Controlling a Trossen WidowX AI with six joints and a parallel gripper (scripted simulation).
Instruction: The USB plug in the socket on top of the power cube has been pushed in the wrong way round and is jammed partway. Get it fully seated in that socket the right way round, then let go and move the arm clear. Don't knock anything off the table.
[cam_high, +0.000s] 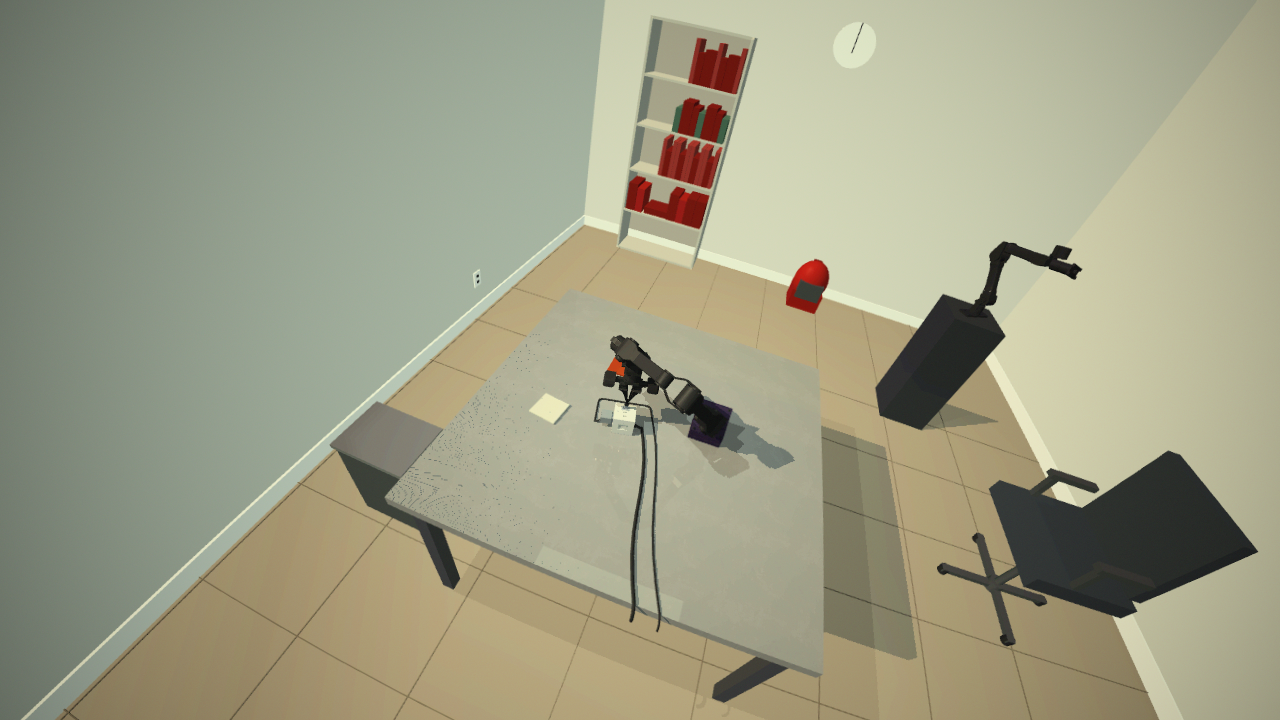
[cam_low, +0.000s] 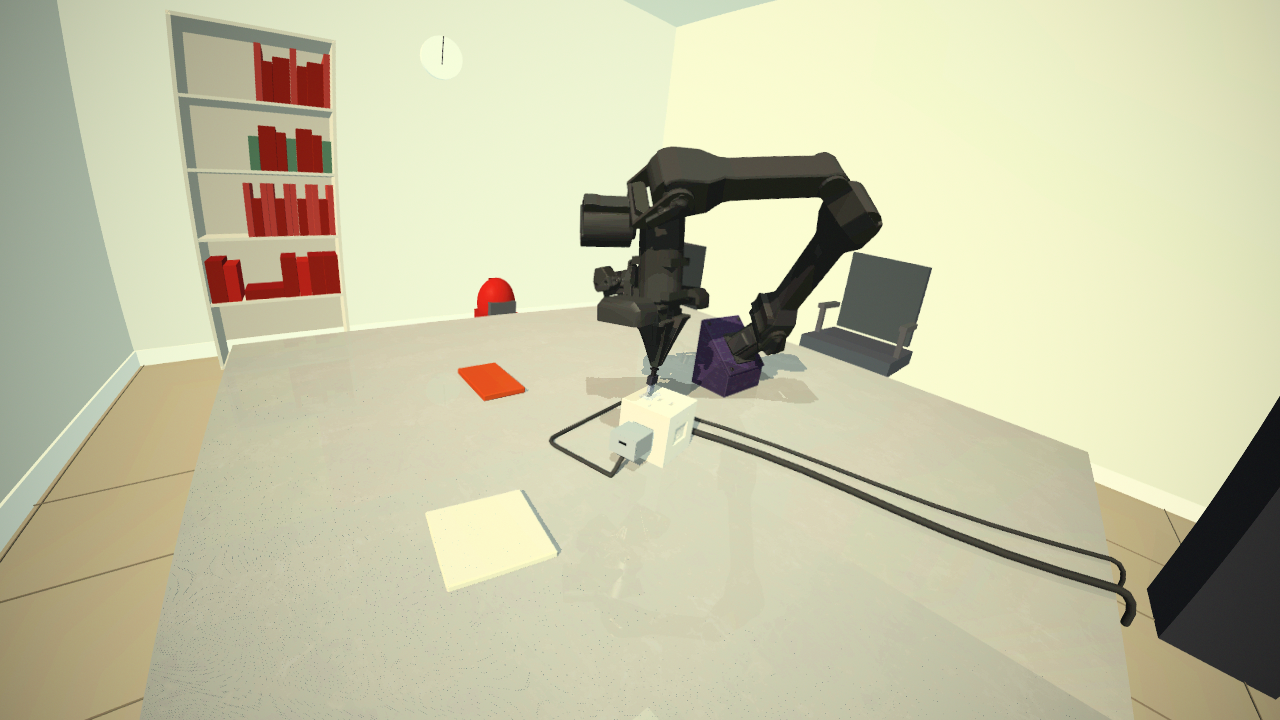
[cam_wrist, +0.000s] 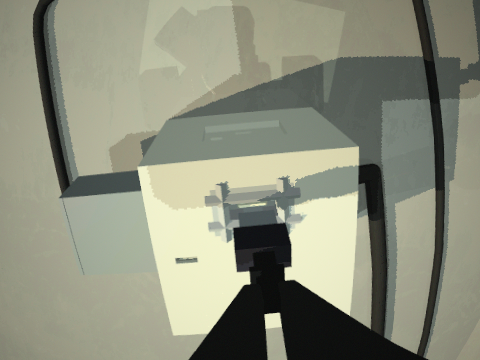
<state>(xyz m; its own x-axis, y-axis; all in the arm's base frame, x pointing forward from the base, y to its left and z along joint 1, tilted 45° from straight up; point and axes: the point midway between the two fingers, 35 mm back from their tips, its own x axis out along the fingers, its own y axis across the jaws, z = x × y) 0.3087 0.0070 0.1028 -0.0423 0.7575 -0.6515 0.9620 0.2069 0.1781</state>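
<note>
The white power cube stands on the table. The socket on its top has pale metal tabs around it. My gripper points down over the cube's top, shut on the USB plug. The plug's black body is between the fingertips, clear of the cube's top. Its grey metal shell shows between the body and the socket. The shell's end is at the socket's mouth; its depth and which way round it is cannot be told.
A grey block sits on the cube's side. Dark cables run beside the cube and over the table edge. A cream square, an orange slab and the arm's purple base are nearby.
</note>
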